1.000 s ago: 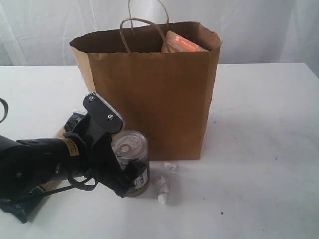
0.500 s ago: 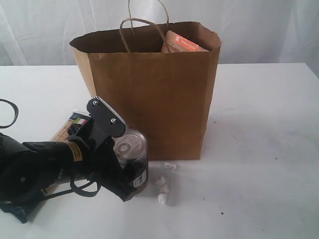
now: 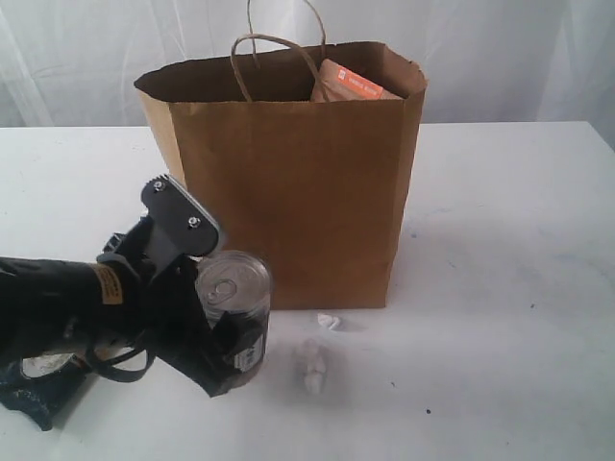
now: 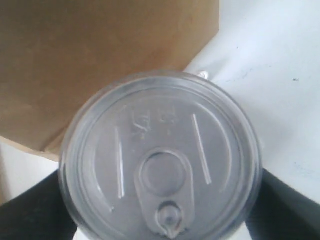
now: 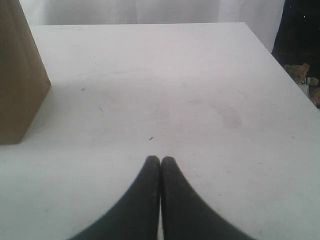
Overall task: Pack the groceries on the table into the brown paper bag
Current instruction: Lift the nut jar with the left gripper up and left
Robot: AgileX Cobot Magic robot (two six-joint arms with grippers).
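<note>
Well, my left hand (image 3: 213, 305) was clamped around the dark can (image 3: 240, 288), just in front of the brown paper bag (image 3: 298, 182) standing on the bench (image 3: 500, 288); my right hand (image 5: 160, 162) was clenched, fingertips together, above the bench

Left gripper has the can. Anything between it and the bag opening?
Only the bag's front wall: the can is low in front of it, below the rim. Over the opening, a handle arches at the left and a pouch fills the right corner.
</note>
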